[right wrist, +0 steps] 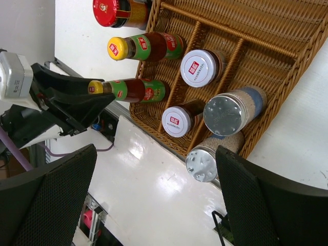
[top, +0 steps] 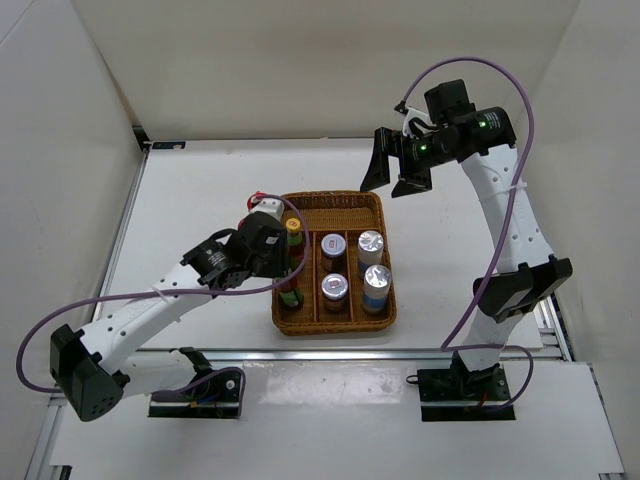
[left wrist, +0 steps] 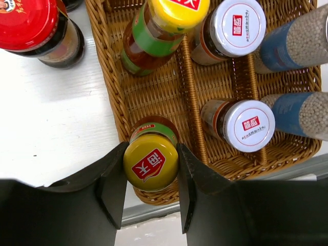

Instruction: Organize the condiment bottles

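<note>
My left gripper (left wrist: pixel 151 174) is shut on the yellow cap of a slim green-labelled bottle (left wrist: pixel 150 162), upright at the near end of the left lane of the wicker tray (top: pixel 340 210). A second yellow-capped bottle (left wrist: pixel 164 31) stands farther along the same lane. Two white-lidded jars (left wrist: pixel 237 25) (left wrist: pixel 249 125) fill the middle lane. Two silver-topped jars (top: pixel 371 243) (top: pixel 377 278) stand in the right lane. A red-lidded jar (left wrist: pixel 28 23) stands on the table just left of the tray. My right gripper (top: pixel 398 172) hangs open and empty, high over the tray's far right corner.
White walls enclose the table on three sides. The left arm's forearm (top: pixel 160 300) stretches across the table's near left part. A metal rail (top: pixel 350 352) runs along the table's front edge just below the tray.
</note>
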### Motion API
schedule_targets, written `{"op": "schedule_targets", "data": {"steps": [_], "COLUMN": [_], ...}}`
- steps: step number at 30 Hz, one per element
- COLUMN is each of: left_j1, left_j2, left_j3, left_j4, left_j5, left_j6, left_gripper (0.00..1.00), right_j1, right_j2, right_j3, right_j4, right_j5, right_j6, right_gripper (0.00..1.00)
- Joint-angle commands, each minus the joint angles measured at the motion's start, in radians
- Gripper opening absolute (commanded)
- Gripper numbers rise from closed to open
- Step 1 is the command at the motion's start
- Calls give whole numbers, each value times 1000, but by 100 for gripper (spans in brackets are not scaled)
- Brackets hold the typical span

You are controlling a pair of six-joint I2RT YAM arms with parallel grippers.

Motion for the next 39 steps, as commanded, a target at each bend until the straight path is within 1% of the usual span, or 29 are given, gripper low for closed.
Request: {"op": "schedule_targets", "data": {"steps": [1,2,3,5,6,11,18,22,24,26,28,29,31,32,33,34,35,36,37,39], "left_j1": [-10,-10,-10,-10,-10,-10,-10,-10,-10,13,68,143,217,286,321,354,409,429,446,470], "left_j2": [-4,8,18,19,19,19,19,54,65,75,75,75,97,133,156,179,233,259,285,366], "left_j3": [10,10,10,22,22,68,240,367,392,401,401,389,373,373,384,395,425,442,455,490], "left_j4": [51,51,51,51,51,51,51,51,51,51,42,42,42,42,42,42,42,42,57,79], "left_j5": [-53,-53,-53,-53,-53,-62,-102,-125,-172,-226,-235,-203,-134,-105,-76,-18,5,27,79,118], "left_j6": [-24,-24,-24,-24,-14,8,88,141,152,152,152,140,152,166,193,204,204,220,241,284], "left_gripper": [33,47,71,85,100,100,100,100,100,100,100,100,100,100,100,100,100,100,100,100], "right_j1": [-3,-3,-3,-3,-3,-3,-3,-3,-3,-3,-3,-3,-3,-3,-3,-3,-3,-3,-3,-3], "right_j2": [-13,-13,-13,-13,-13,-13,-13,-2,-2,-2,-2,-2,7,7,7,7,7,7,7,7], "right_j3": [-1,-1,-1,-1,-1,8,18,27,36,36,47,47,56,56,56,56,56,56,56,56], "right_j4": [-216,-216,-216,-216,-216,-216,-216,-216,-216,-216,-216,-216,-216,-216,-216,-216,-216,-216,-216,-216], "right_j5": [-17,-17,-17,-17,-17,-17,-8,-8,-8,-8,1,1,1,1,1,1,1,1,1,1], "right_j6": [-10,-10,-10,-10,-10,-10,-10,-10,-10,-10,-10,-10,-10,-19,-19,-19,-19,-19,-19,-19], "right_gripper": [100,100,100,100,100,100,100,100,100,100,100,100,100,100,100,100,100,100,100,100]}}
